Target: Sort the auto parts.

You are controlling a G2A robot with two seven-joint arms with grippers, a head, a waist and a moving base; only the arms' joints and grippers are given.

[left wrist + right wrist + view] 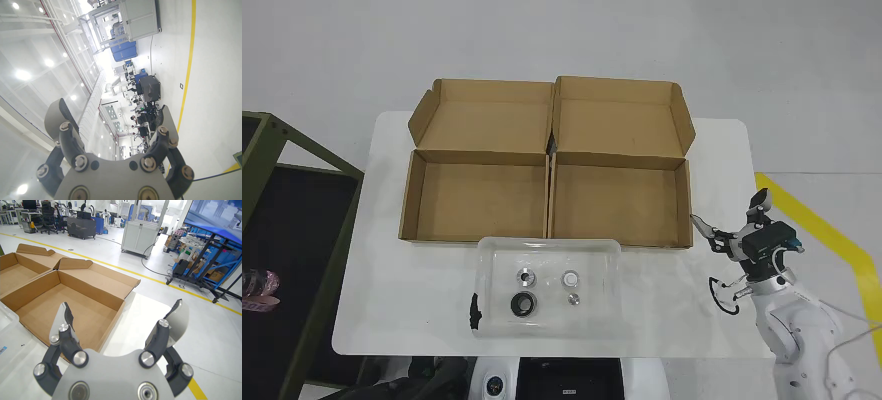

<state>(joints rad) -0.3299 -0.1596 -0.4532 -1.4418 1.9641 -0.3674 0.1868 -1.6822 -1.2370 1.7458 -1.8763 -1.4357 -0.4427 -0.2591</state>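
The right pincer hangs over the white worktop close to its right edge. Its jaws are spread wide with nothing between them. Just ahead of it and to its left lies the right-hand box, open brown cardboard with its lid folded back. The left-hand box sits against that one's far side. Farther to the pincer's left, just beside the boxes' near walls, stands a clear bin. It holds the auto parts: a black ring, a white ring and two small metal pieces, lying apart.

The left pincer is also wide open and grips nothing. It points up into a bright hall with rows of round ceiling lights.

Beyond the right pincer the pale floor carries a yellow line. Past the line stand a metal-framed cabinet and a large screen.
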